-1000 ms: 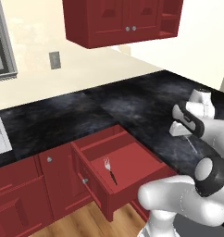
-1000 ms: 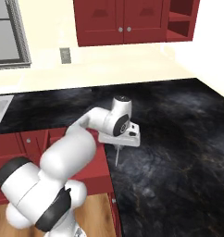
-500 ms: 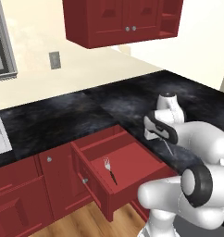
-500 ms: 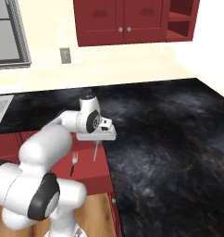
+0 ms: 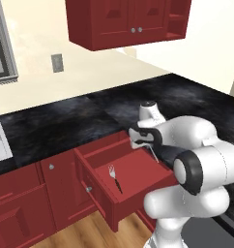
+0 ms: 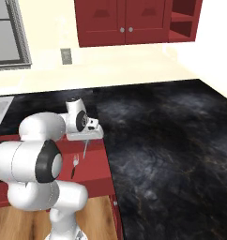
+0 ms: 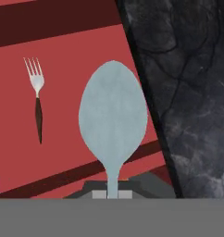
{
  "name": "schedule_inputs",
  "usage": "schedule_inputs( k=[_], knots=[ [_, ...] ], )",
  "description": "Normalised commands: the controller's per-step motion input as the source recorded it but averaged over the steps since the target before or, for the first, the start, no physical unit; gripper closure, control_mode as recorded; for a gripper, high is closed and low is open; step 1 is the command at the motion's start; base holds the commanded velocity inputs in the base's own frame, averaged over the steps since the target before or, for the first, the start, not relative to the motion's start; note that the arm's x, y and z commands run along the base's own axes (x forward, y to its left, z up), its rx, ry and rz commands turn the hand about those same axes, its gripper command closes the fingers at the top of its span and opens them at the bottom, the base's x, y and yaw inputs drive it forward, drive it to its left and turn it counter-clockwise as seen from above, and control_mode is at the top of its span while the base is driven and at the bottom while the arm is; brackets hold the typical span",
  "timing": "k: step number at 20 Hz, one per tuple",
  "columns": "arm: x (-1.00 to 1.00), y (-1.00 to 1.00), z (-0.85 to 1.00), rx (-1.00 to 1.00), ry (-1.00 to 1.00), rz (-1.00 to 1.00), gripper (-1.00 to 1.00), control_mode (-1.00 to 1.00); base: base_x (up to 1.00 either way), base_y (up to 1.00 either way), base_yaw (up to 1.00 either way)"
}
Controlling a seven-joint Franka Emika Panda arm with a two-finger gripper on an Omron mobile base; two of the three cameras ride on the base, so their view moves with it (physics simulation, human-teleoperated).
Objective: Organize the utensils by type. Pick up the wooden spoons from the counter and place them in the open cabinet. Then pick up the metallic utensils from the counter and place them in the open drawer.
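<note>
Your tool (image 6: 85, 140) is clamped on the teaspoon (image 7: 113, 121), which is held roughly level over the open drawer (image 5: 138, 170), near its counter-side edge. The fork (image 5: 113, 177) lies inside, clear toward the drawer's far side.

White arm (image 5: 196, 145) folded low and forward, fingers (image 7: 113, 194) clamped shut, pointing downward

— The gripper (image 5: 151, 148) has swung in from over the counter (image 6: 171, 140) with the teaspoon (image 7: 113, 121).
— Over the open drawer (image 5: 138, 169) now, probably above its right edge.
</note>
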Motion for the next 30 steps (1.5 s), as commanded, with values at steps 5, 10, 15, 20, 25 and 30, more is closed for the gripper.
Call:
schedule_inputs(
  k=[5,10,15,20,25,30],
  knots=[
    [0.31,0.34,-0.45,0.00,0.00,-0.02,1.00,-1.00,0.00,0.00,0.00],
    [0.34,0.11,-0.42,0.04,0.00,-0.07,1.00,-1.00,0.00,0.00,0.00],
    [0.40,0.01,-0.40,0.03,0.00,-0.02,1.00,-1.00,0.00,0.00,0.00],
    [0.25,0.11,-0.45,0.02,0.00,0.00,1.00,-1.00,0.00,0.00,0.00],
    [0.15,0.12,-0.47,0.00,0.00,0.00,1.00,-1.00,0.00,0.00,0.00],
    [0.07,0.14,-0.35,0.00,0.00,0.00,1.00,-1.00,0.00,0.00,0.00]
  ],
)
